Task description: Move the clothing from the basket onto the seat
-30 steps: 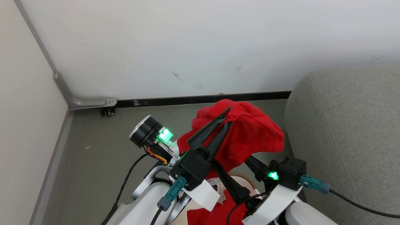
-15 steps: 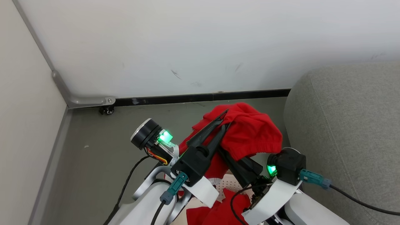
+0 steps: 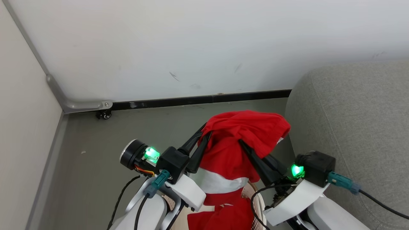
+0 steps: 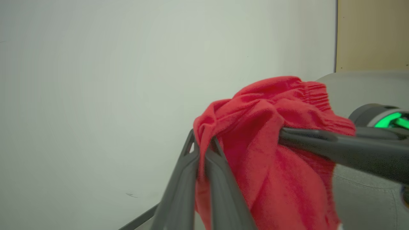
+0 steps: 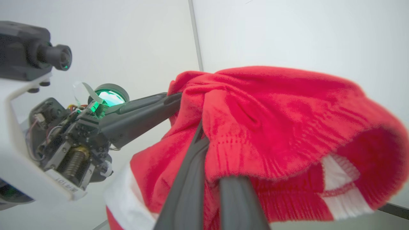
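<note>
A bright red garment (image 3: pixel 243 131) with a white band hangs in the air, stretched between both grippers. My left gripper (image 3: pixel 204 133) is shut on its left edge and my right gripper (image 3: pixel 242 142) is shut on its right part. The left wrist view has my left gripper (image 4: pixel 202 152) pinching the fabric (image 4: pixel 271 127), with the right gripper (image 4: pixel 282 134) reaching in from the side. In the right wrist view my right gripper (image 5: pixel 204 140) is buried in the cloth (image 5: pixel 271 105). More red clothing (image 3: pixel 223 217) lies in the basket (image 3: pixel 247 192) below. The grey seat (image 3: pixel 351 111) is at the right.
A white wall with a black baseboard (image 3: pixel 207 99) runs behind the grey floor (image 3: pixel 96 153). A metal frame foot (image 3: pixel 83 104) with a small caster (image 3: pixel 104 115) sits in the left corner. Cables trail from both wrists.
My right gripper has gone from open under the garment to shut on it. The garment now spreads between the two grippers, showing its white band. The left gripper sits lower and further left.
</note>
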{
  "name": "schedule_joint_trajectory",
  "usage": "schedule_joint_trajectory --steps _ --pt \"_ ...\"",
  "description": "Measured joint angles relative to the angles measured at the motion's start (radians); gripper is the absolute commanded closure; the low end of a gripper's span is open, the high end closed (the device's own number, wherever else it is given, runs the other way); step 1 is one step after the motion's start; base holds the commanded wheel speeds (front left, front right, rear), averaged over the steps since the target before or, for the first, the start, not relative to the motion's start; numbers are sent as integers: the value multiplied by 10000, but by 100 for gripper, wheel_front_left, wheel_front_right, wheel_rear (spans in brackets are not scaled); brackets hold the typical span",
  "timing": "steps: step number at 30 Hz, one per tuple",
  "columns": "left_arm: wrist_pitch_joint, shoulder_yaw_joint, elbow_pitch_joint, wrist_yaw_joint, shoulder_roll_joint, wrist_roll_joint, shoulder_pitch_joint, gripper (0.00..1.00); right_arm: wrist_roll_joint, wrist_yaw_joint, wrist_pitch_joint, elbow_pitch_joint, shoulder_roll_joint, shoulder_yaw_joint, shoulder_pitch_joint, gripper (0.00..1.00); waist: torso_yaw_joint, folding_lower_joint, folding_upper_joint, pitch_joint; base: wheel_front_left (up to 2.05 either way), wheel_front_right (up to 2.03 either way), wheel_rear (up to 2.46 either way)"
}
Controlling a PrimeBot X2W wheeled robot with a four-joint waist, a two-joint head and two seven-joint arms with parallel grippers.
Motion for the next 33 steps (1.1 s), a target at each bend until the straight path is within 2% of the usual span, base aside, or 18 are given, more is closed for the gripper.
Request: schedule_joint_trajectory --steps 2,3,4,14,20,33 --pt "0 88 121 -15 -13 -167 115 28 19 0 0 -8 -33 -357 230 100 -41 0 0 -10 0 0 0" --pt "0 140 176 -38 -19 -288 152 2 19 0 0 -17 -48 -525 298 100 -62 0 0 -16 0 0 0" --pt "0 186 215 -42 -19 -353 198 0 15 0 0 -56 -58 -740 339 100 -84 0 0 -21 0 0 0" --pt "-6 652 502 -100 -46 -1030 731 0 -307 -2 -12 -625 -224 -2380 673 100 -307 0 0 -87 0 0 0" --pt "-104 1264 516 46 -31 -1329 913 0 -708 -2 -12 -915 -336 -3143 1420 100 -468 0 0 -125 0 0 0" --pt "-182 1425 397 44 -174 -1580 913 0 -1325 -2 -12 -1592 35 -4928 3121 100 -1037 0 0 -149 0 0 0"
